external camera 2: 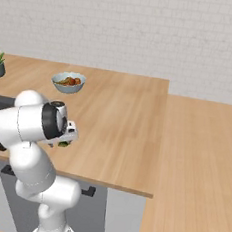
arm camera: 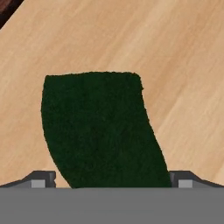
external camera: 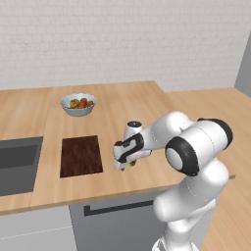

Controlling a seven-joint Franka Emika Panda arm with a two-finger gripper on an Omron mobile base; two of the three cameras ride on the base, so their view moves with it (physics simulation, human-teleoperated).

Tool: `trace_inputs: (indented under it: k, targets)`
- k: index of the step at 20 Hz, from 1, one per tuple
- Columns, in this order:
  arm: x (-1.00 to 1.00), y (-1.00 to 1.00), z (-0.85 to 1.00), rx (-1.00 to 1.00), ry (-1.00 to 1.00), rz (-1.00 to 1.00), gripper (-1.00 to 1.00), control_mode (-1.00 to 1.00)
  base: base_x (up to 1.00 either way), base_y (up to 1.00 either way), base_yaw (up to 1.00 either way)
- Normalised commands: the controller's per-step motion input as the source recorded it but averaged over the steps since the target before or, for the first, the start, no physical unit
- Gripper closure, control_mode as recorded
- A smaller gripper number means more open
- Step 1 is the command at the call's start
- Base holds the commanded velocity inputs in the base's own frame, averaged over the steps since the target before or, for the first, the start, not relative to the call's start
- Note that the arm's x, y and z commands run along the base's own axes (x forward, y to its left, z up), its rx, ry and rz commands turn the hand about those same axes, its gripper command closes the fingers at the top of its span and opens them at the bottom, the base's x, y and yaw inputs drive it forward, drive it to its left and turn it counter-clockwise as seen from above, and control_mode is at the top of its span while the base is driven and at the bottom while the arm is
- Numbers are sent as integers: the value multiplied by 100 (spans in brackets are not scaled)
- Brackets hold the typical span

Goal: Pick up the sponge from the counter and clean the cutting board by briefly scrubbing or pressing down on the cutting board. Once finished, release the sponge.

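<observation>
The arm (external camera: 193,162) is made of glossy white rounded shells, and between the shells there are dark, almost black rings at the joints. The wrist part near the hand is white with a black band, and a short white cylinder with a dark cap sits on top. In the hand view, the fingertips (arm camera: 41,179) are small, grey and angular.

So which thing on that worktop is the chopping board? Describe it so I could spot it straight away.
Start at the large light-wood plank counter. On it, between the grey sink basin on the left and the white robot arm's gripper, lies the flat dark reddish-brown wooden cutting board, in front of the white fruit bowl. It is the only dark, flat rectangle lying on the wood.
</observation>
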Motion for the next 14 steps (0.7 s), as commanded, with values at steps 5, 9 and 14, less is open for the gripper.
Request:
trace_inputs:
  k: [5, 9, 14]
  targets:
    - [0, 24, -39, 0, 1, 12, 100, -100, 0, 0, 0]
    - [-2, 14, -10, 0, -2, 12, 100, -100, 0, 0, 0]
    - [-5, 12, 18, 0, -8, 16, 100, -100, 0, 0, 0]
